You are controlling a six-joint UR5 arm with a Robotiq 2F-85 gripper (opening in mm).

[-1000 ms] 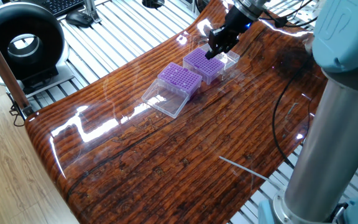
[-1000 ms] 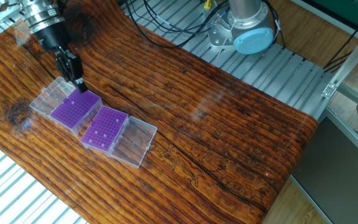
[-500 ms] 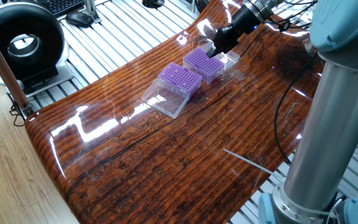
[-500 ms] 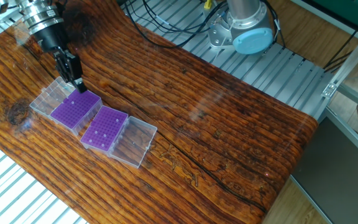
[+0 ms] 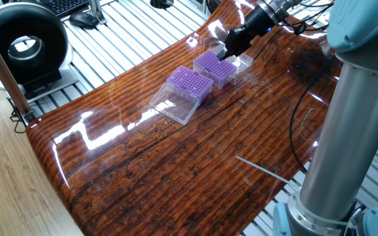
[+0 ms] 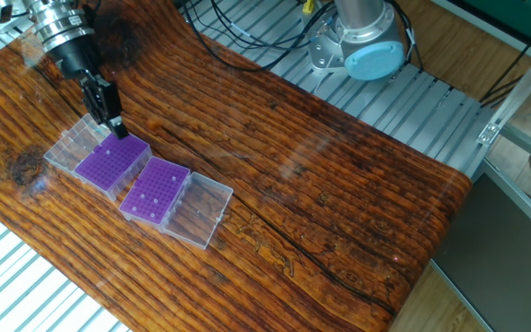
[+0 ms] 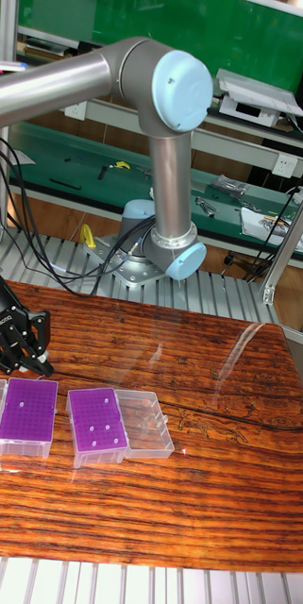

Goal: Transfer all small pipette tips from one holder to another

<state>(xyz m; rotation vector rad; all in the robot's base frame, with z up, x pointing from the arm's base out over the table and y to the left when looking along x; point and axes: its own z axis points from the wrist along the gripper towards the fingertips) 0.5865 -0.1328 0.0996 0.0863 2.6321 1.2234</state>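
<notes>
Two purple boxes [image 6: 112, 164] [image 6: 155, 190] lie on the table [image 6: 339, 221]; the gripper [image 6: 115, 126] hovers at 12 o'clock of one, jaw state unclear.

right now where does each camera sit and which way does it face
One fixed view: high beside the arm, looking across the table at the gripper.
The other fixed view: high opposite, facing the base.
Tall fixed view: high above the table's front edge, facing the whole arm.
All three share the two purple boxes.
</notes>
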